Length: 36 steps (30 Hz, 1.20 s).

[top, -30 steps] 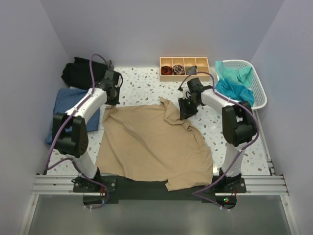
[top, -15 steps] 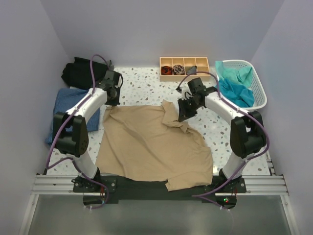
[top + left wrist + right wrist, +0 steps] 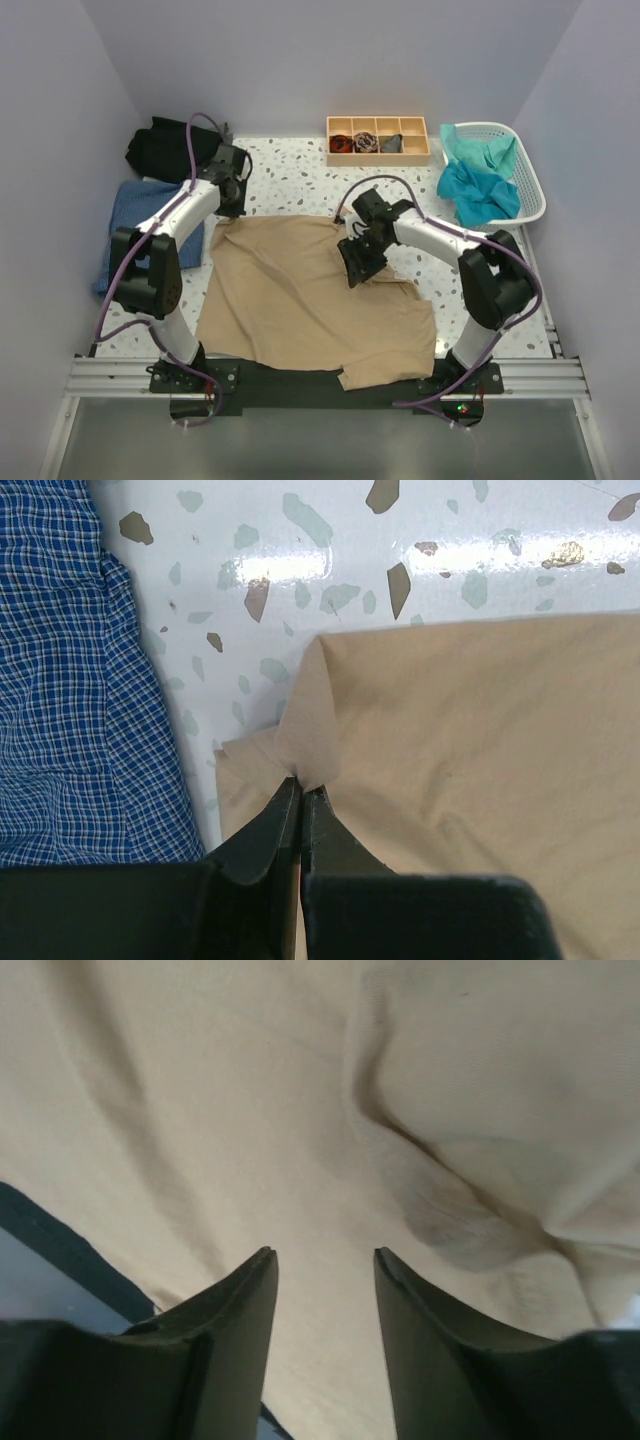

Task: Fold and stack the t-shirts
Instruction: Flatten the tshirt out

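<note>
A large tan t-shirt (image 3: 290,300) lies spread over the middle of the table. My left gripper (image 3: 232,208) is at its far left corner and is shut on a pinched fold of the tan cloth (image 3: 310,750); in the left wrist view the left gripper (image 3: 301,790) shows its jaws pressed together. My right gripper (image 3: 354,272) hovers over the shirt's right half. The right wrist view shows the right gripper (image 3: 322,1255) open, with only tan cloth (image 3: 200,1110) beneath. A blue t-shirt (image 3: 130,215) and a black one (image 3: 160,148) lie at the far left.
A white laundry basket (image 3: 530,180) at the far right holds teal shirts (image 3: 478,185). A wooden compartment tray (image 3: 378,150) stands at the back. Blue checked cloth (image 3: 70,700) lies just left of my left gripper. Bare speckled tabletop (image 3: 300,175) lies beyond the shirt.
My right arm has swung from the shirt's far right corner toward the near left, over the shirt. Its raised far right flap now lies lower. The left gripper has not moved.
</note>
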### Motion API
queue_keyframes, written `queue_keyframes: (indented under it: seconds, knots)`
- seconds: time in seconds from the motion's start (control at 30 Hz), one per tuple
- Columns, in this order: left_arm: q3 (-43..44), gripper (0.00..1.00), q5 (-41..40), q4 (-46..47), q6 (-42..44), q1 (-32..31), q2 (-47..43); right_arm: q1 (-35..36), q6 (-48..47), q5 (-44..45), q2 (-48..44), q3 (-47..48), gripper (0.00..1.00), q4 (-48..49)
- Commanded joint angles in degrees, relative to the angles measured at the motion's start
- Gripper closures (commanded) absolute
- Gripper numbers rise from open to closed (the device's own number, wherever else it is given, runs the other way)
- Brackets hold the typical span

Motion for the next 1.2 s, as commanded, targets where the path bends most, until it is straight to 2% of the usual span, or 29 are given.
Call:
queue_keyframes:
  seconds: [0.0, 0.03, 0.23, 0.57, 0.73, 1.13, 1.17]
  knots:
    - [1.9, 1.0, 0.8, 0.0, 1.0, -0.1, 0.4, -0.6, -0.8, 10.0, -6.9, 1.6, 0.46, 1.7]
    - [1.9, 1.0, 1.0, 0.1, 1.0, -0.1, 0.4, -0.5, -1.3, 11.2, -6.8, 2.1, 0.42, 1.9]
    - [1.7, 1.0, 1.0, 0.0, 1.2, -0.1, 0.4, -0.6, -4.1, 17.6, -3.2, 3.5, 0.39, 1.7]
    - [2.0, 1.0, 1.5, -0.2, 1.4, -0.1, 0.9, -0.6, -4.1, 16.6, -1.0, 2.9, 0.39, 2.7]
    - [1.8, 1.0, 1.2, -0.4, 1.5, -0.1, 1.1, -0.6, -4.1, 14.7, -0.1, 2.8, 0.47, 1.5]
    - [2.0, 1.0, 1.4, -0.8, 1.7, -0.1, 1.7, -0.6, -4.1, 11.3, 1.9, 2.9, 0.5, -0.7]
    - [2.0, 1.0, 1.5, -0.8, 1.7, -0.1, 1.8, -0.6, -4.1, 11.3, 2.0, 2.9, 0.57, -0.7]
